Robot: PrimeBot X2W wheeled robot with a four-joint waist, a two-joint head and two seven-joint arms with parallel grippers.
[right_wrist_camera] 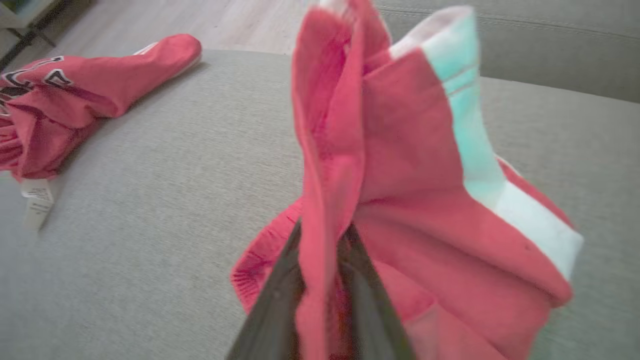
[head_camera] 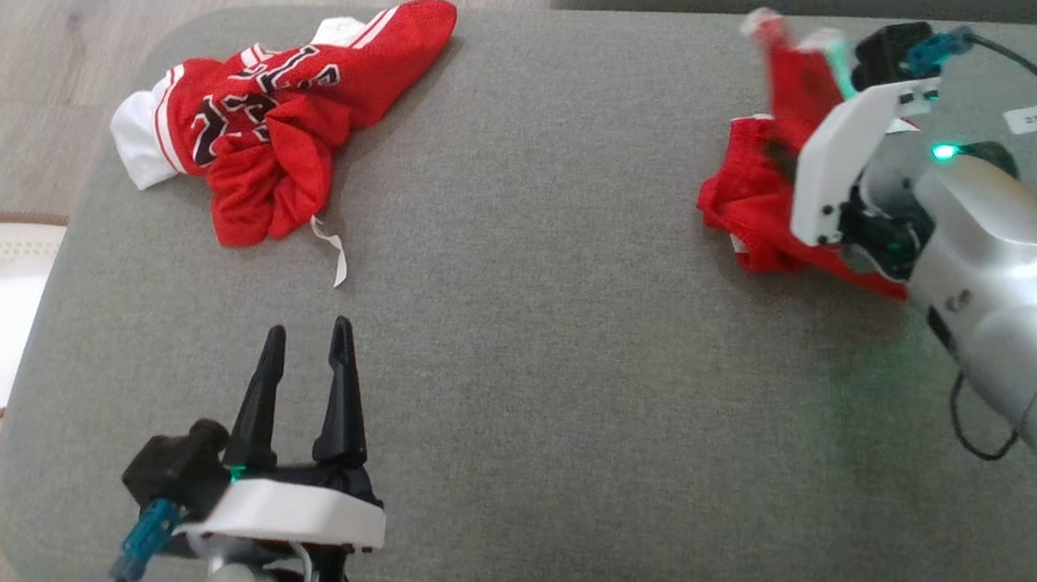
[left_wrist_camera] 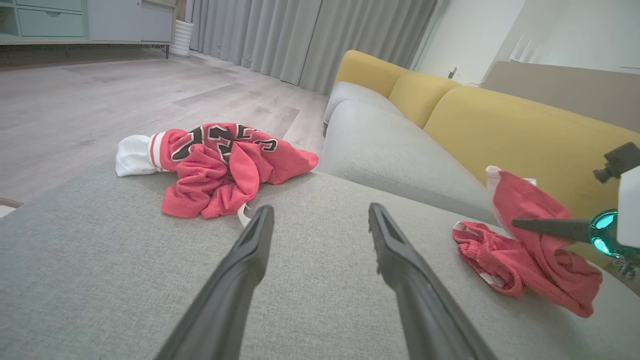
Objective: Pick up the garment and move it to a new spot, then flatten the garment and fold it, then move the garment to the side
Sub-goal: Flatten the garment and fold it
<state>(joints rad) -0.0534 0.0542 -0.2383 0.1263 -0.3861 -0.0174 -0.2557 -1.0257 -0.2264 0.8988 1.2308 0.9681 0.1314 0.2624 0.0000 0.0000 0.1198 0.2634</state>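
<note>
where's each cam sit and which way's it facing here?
Head: high up, looking down on grey cushion; left claw lower left, right forearm right.
Left wrist: low over cushion, facing yellow sofa back; own open fingers.
Right wrist: along right claw, pinching red shorts.
Shared: all show jersey.

The red garment [head_camera: 757,207], trimmed in white, lies crumpled at the right side of the grey cushion [head_camera: 531,327], its lower part heaped there while one fold stands upright, pinched in the right end effector [right_wrist_camera: 325,230].
</note>
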